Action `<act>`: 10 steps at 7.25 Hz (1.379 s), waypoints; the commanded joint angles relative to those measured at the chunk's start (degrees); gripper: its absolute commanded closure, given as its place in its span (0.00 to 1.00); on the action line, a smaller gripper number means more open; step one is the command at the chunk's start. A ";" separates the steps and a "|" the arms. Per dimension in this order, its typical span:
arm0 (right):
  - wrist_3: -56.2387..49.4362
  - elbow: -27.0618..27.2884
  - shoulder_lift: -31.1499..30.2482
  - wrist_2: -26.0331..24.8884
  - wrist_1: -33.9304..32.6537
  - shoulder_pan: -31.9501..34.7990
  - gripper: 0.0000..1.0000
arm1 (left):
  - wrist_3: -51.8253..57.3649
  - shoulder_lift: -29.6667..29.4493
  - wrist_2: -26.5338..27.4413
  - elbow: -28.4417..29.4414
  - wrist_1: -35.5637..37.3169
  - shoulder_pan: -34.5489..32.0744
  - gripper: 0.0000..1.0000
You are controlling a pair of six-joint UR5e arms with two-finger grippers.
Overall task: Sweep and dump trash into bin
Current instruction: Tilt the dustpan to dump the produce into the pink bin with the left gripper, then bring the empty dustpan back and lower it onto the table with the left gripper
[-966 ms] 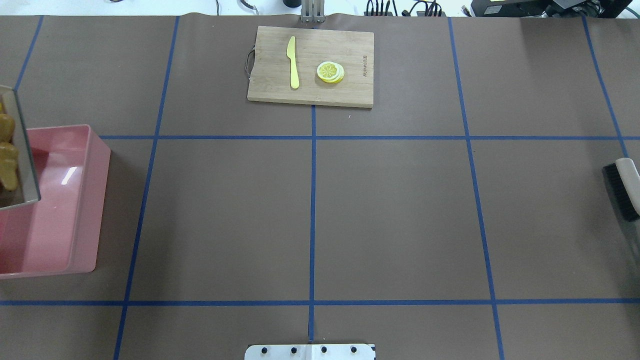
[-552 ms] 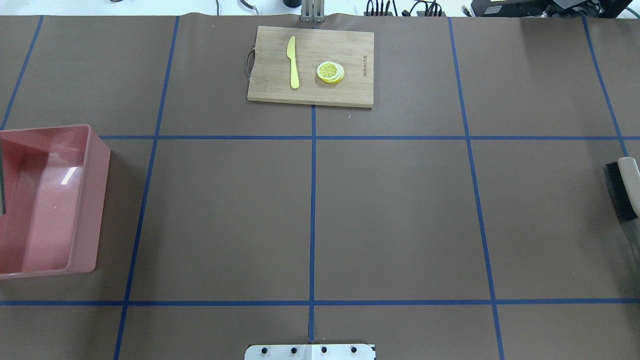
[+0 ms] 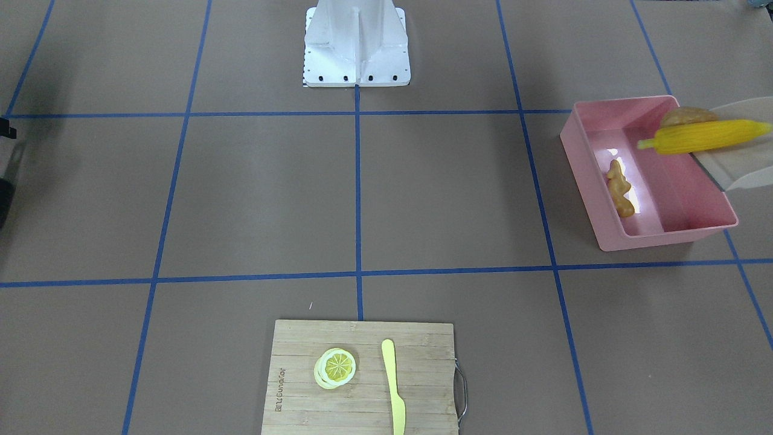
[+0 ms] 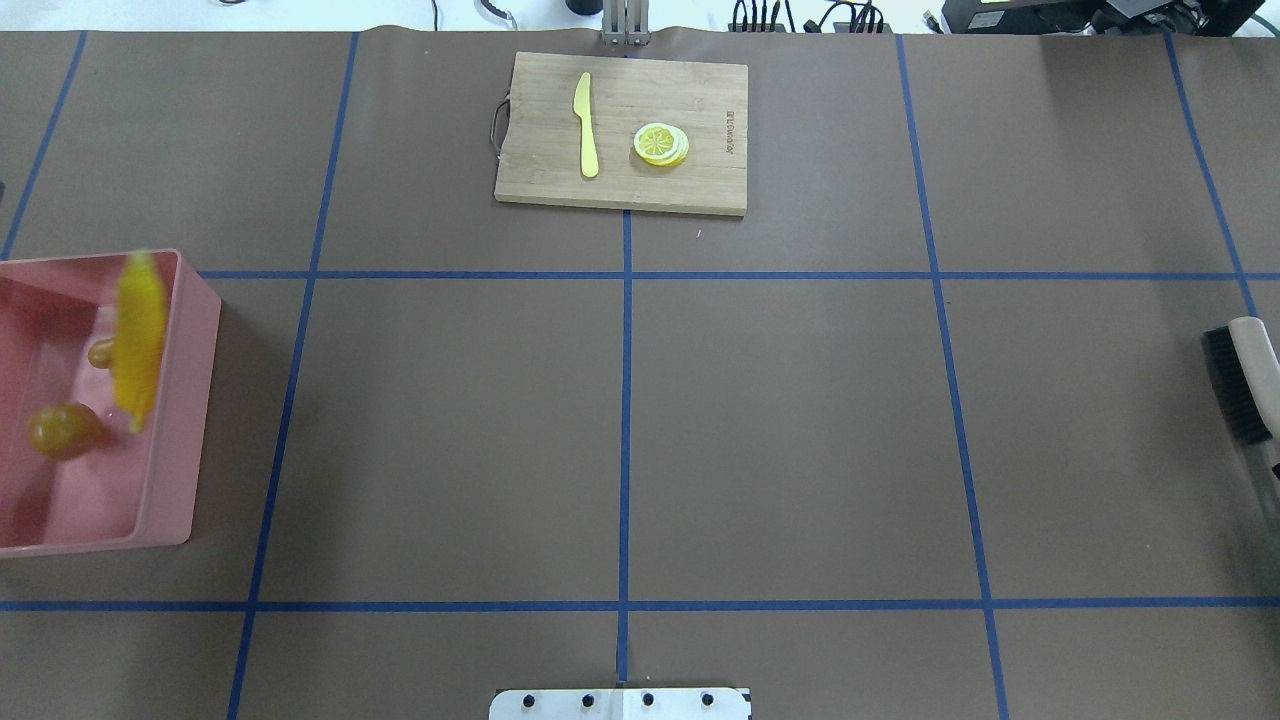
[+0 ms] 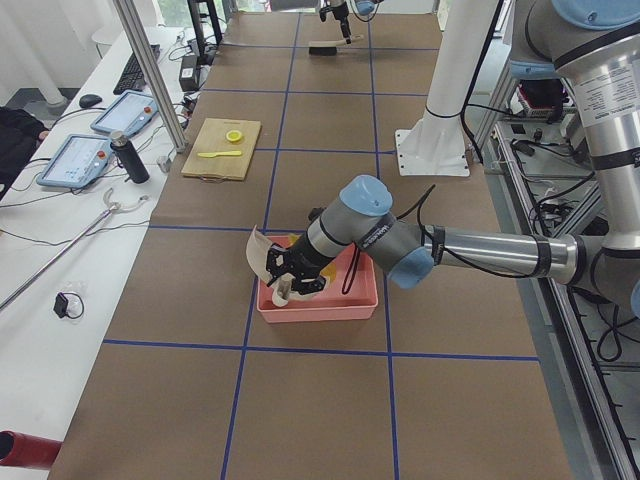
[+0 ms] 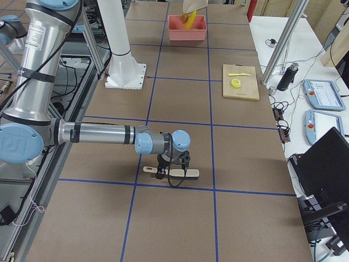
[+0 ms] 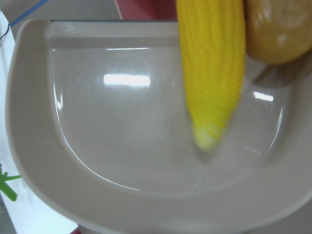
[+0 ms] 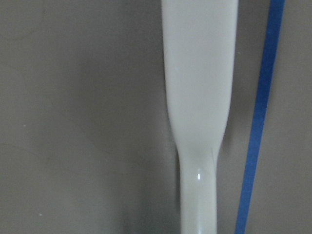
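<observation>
Left fingers [image 5: 292, 278] show only in the side view, low over the bin [image 3: 664, 238], clamped on the dustpan. Their wrist camera looks into the beige dustpan [image 7: 97, 146]. There the corn cob [image 3: 706, 137] lies lengthwise down the tray, one end toward the curved back wall, and the potato [image 7: 278, 29] is just beside it near the flat lip.

From across the surface [image 4: 800, 420] the pan hangs tilted over the bin's outer wall. The cob's long axis runs crosswise to the bin's long walls, its thin stem tip pointing toward the middle of the surface. Overhead it is a blurred yellow streak inside the bin, so it may be in mid-fall. The ginger root [image 3: 620, 188] lies on the bin's floor against the inner long wall, lengthwise along it.

Well apart, the right fingers [image 6: 162, 166] are down at the brush [image 4: 1240, 385], and their grip cannot be judged. Farthest off, a cutting board [image 4: 620, 190] carries a knife [image 4: 586, 125] and lemon slices [image 4: 661, 144].
</observation>
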 commanded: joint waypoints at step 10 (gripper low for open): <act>-6.82 -7.71 12.48 -8.30 -0.55 16.64 0.00 | -43.54 -27.94 -5.94 7.92 6.44 29.80 1.00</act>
